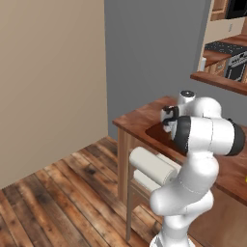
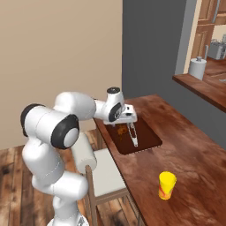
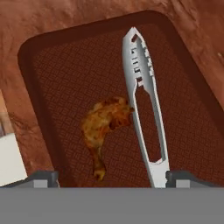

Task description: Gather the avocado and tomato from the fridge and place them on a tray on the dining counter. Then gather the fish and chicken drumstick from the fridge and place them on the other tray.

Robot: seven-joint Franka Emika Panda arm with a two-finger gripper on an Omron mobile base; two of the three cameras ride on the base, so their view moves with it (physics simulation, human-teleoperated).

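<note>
Claw hangs spread wide over the dark brown rectangular tray on the glossy reddish-brown wooden bench, gripping nothing. The golden-brown chicken drumstick lies in the tray, touching a silvery slotted metal utensil alongside it

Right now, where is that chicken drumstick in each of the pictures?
Left base view: I cannot make it out; the arm covers the tray.
Right base view: chicken drumstick on the tray, left of the tongs.
Hand view: tray centre, left of the tongs.
Shared landmark: the dark tray.
</note>
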